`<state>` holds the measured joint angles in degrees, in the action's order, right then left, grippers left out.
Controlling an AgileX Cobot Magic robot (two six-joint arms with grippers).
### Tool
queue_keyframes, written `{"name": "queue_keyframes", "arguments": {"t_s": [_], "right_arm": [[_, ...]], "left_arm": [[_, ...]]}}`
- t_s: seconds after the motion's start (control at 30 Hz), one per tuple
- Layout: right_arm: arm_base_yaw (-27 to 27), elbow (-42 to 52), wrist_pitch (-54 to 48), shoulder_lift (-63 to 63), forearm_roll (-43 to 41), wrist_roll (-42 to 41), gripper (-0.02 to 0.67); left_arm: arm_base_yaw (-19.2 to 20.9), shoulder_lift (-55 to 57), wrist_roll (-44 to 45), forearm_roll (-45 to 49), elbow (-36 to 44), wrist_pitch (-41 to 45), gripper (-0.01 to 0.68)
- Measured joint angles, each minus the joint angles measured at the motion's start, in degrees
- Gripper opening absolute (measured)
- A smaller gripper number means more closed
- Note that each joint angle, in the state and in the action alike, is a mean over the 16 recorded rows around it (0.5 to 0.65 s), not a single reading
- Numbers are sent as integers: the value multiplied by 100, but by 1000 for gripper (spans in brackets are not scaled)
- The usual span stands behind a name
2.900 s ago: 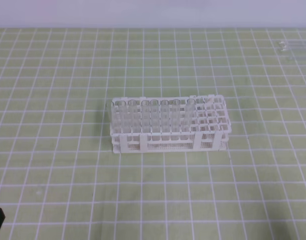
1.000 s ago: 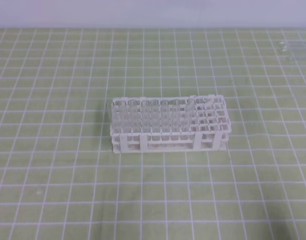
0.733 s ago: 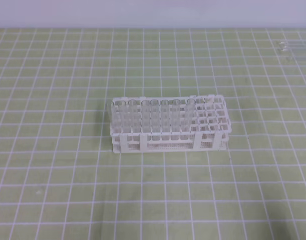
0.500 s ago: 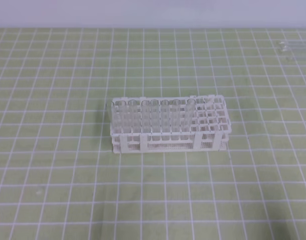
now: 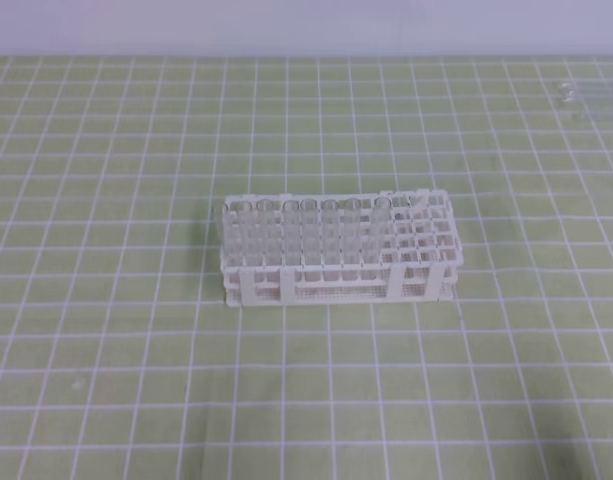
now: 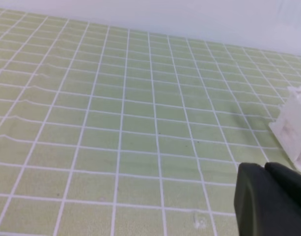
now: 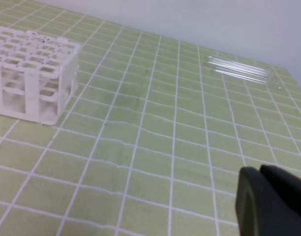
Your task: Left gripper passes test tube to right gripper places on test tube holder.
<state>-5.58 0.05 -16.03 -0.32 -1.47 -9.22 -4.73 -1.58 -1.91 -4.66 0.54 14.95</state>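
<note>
The white test tube holder [image 5: 338,247] stands mid-mat, with several clear tubes upright in its left part and its right-hand holes empty. A small bunch of clear test tubes [image 5: 584,96] lies flat at the far right of the mat, also seen from the right wrist as test tubes [image 7: 242,69]. Neither gripper shows in the exterior view. The left gripper [image 6: 264,167] is low over bare mat, jaws together and holding nothing, with the holder's corner [image 6: 295,127] ahead to its right. The right gripper [image 7: 259,170] also has its jaws together and empty, with the holder [image 7: 32,73] to its left.
A green mat with a white grid [image 5: 136,360] covers the table. A pale wall [image 5: 306,25] runs along the far edge.
A black arm part at the bottom left corner of the exterior view 2.9 s ago has left the view. The holder and loose tubes have not moved.
</note>
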Motion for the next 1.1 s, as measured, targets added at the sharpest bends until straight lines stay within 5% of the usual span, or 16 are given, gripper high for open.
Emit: {"name": "queue_keyframes", "arguments": {"t_s": [1.1], "right_arm": [[22,0,0,0,0,0,-2]], "left_arm": [[0,-11,-1,0,4,-5,0]]}}
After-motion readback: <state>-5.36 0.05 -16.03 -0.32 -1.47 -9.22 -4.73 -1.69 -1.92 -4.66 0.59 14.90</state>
